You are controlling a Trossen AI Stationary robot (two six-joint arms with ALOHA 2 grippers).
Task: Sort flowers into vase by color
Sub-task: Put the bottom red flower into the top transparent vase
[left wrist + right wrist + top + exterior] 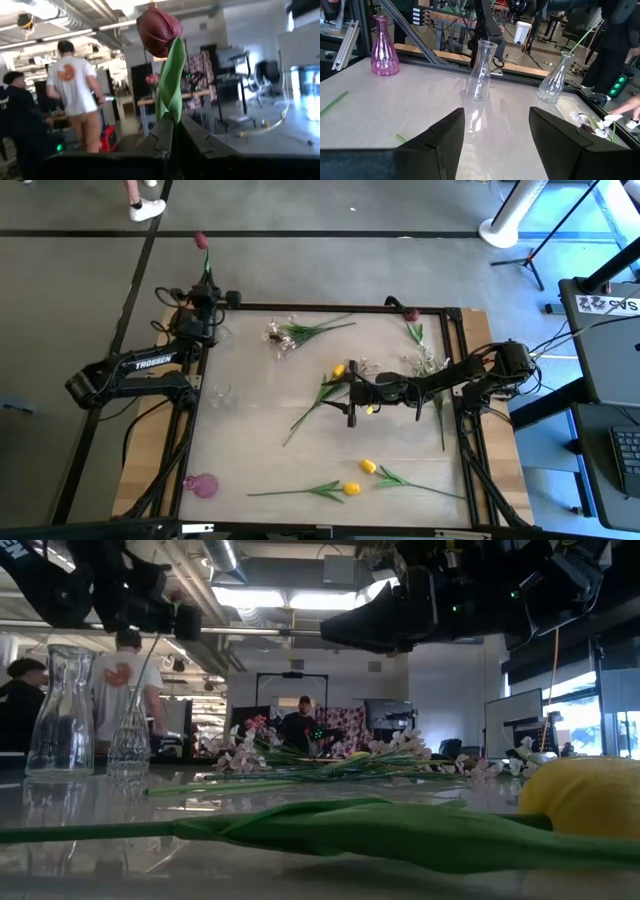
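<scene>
The left gripper [172,142] is clamped on a dark red tulip [159,30], holding it upright out past the table's [250,450] back-left corner; it probably needs lowering stem-first. The right gripper [350,395] hangs wide open, empty, mid-table by the yellow tulips [339,370]. The left arm reads TROSSEN [153,362]

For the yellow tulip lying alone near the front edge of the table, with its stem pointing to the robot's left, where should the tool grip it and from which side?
Grip the thin green stalk of the yellow tulip near its middle, coming straight down from above. It lies flat on the table with bare surface around the stalk, so the fingers can likely straddle it crosswise. The round head looks easier to crush. The right tool, open over the centre, is nearer.
</scene>
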